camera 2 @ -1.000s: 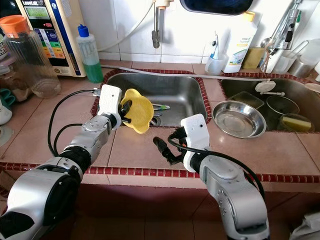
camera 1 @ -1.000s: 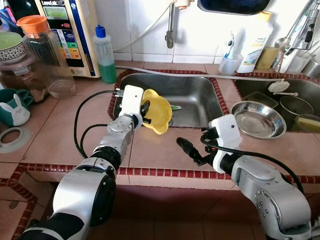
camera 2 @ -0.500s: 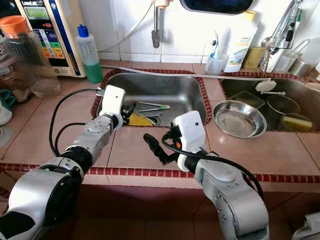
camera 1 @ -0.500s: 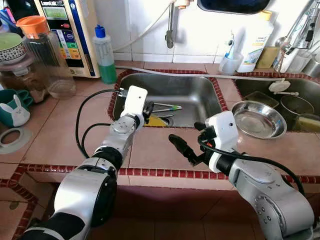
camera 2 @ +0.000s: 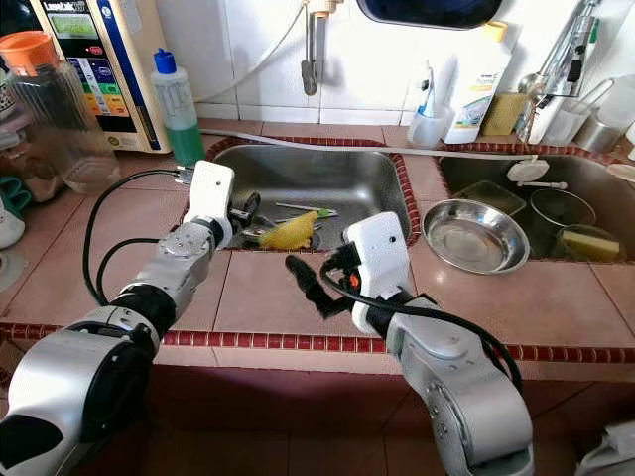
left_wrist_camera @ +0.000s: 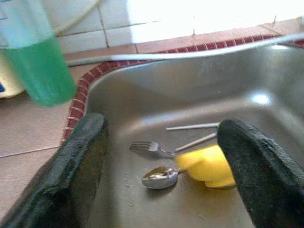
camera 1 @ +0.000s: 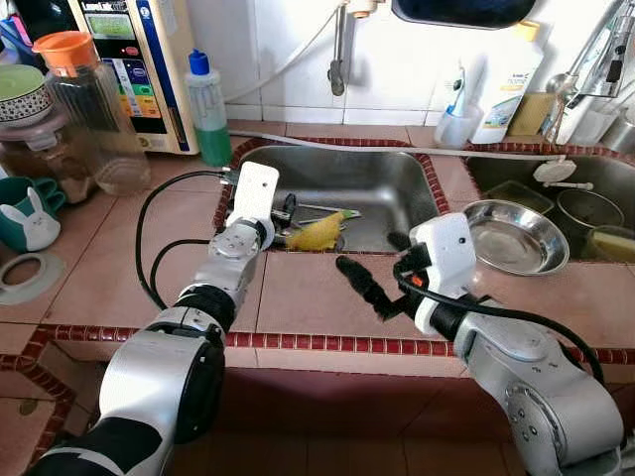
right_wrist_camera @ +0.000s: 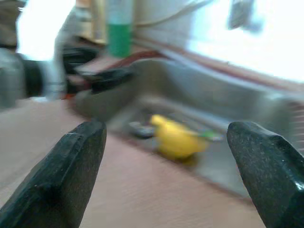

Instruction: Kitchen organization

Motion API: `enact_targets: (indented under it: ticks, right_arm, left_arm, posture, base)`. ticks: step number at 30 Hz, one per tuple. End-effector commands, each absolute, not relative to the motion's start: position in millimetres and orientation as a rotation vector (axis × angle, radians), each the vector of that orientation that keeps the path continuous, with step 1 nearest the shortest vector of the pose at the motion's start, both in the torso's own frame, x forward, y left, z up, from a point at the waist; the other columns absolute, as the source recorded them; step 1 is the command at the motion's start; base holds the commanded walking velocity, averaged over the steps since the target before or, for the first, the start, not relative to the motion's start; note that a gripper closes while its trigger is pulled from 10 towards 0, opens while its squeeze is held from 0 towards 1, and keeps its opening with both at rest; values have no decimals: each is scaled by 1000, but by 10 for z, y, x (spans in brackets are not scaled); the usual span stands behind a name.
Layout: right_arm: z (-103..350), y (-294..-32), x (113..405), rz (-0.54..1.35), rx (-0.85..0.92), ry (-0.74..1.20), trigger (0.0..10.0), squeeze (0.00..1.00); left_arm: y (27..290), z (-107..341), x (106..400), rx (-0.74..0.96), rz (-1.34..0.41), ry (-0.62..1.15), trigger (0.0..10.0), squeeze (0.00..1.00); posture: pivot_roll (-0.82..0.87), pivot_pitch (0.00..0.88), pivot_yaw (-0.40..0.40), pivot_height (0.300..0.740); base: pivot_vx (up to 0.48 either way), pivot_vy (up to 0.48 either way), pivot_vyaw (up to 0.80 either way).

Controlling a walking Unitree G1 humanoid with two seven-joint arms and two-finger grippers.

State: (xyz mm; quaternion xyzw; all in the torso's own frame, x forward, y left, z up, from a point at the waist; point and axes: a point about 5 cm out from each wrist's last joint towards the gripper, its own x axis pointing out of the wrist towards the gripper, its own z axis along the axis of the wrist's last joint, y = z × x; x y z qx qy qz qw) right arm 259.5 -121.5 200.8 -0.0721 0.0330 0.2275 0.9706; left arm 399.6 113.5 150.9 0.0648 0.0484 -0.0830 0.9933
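A yellow plastic dish (camera 1: 317, 234) lies tilted on the bottom of the steel sink (camera 1: 397, 164), beside a fork (left_wrist_camera: 147, 148), a spoon (left_wrist_camera: 159, 176) and some other cutlery. My left gripper (camera 1: 285, 212) hovers over the sink's left rim, open, with nothing between its fingers; the left wrist view has the yellow dish (left_wrist_camera: 206, 166) just past one fingertip. My right gripper (camera 1: 369, 255) hangs open over the tiled counter in front of the sink, pointing toward the dish (right_wrist_camera: 178, 140).
A steel bowl (camera 1: 513, 236) rests on the counter between the two sinks. The right sink (camera 1: 595, 178) holds containers. A green soap bottle (camera 1: 208, 109), a glass jar with an orange lid (camera 1: 94, 109) and a bunny cup (camera 1: 30, 220) stand on the left. The faucet (camera 1: 339, 50) hangs above.
My left gripper, which held the yellow dish above the sink's edge, has opened; the dish now lies inside the sink. My right gripper rose slightly.
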Motion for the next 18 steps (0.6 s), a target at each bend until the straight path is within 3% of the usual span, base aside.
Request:
enact_targets:
  ticks: [1,4,5,6,7,8,9,10,13,15,18]
  right_arm:
    - [2040,-1273,2640,406,-177,42,10000,1000]
    - [2037,-1454,2741,308,-275,41,10000,1000]
    - [2021,-1516,2772,276,-310,56,10000,1000]
    - [2013,-1570,2797,250,-349,63,10000,1000]
    - [2013,-1570,2797,250,-349,63,10000,1000]
    - [1997,-1699,2855,203,-376,89,10000,180]
    - [1990,-1754,2876,184,-378,103,10000,180]
    - [1981,-1808,2892,170,-393,117,10000,0]
    - [1967,-1859,2905,158,-415,133,10000,0]
    - [1899,-2118,2929,102,-484,205,10000,0]
    - [1927,-2299,2945,34,-479,210,10000,0]
  left_arm:
    - [1122,1632,4035,109,-175,58,10000,1000]
    - [1102,1693,4046,69,-214,35,10000,1000]
    - [1096,1700,4046,58,-226,31,10000,839]
    - [1092,1698,4044,53,-235,33,10000,145]
    - [1092,1698,4044,53,-235,33,10000,145]
    - [1091,1669,4033,36,-247,43,10000,0]
    - [1092,1655,4027,27,-251,46,10000,0]
    - [1091,1640,4020,26,-255,50,10000,0]
    - [1092,1624,4014,26,-259,53,10000,0]
    - [1101,1569,3986,-1,-270,56,10000,0]
    - [1128,1523,3970,-26,-268,70,10000,0]
  posture:
    - [-58,0,40,740]
    - [-40,0,41,740]
    - [-34,0,41,740]
    - [-32,0,41,740]
    - [-32,0,41,740]
    - [-20,0,44,740]
    - [-17,0,44,740]
    - [-13,0,45,740]
    - [-13,0,45,740]
    - [2,0,46,740]
    - [4,0,48,740]
  base:
    - [0,0,0]
    - [0,0,0]
    - [0,0,0]
    - [0,0,0]
    - [0,0,0]
    - [0,0,0]
    - [0,0,0]
    - [0,0,0]
    - [0,0,0]
    - [0,0,0]
    - [0,0,0]
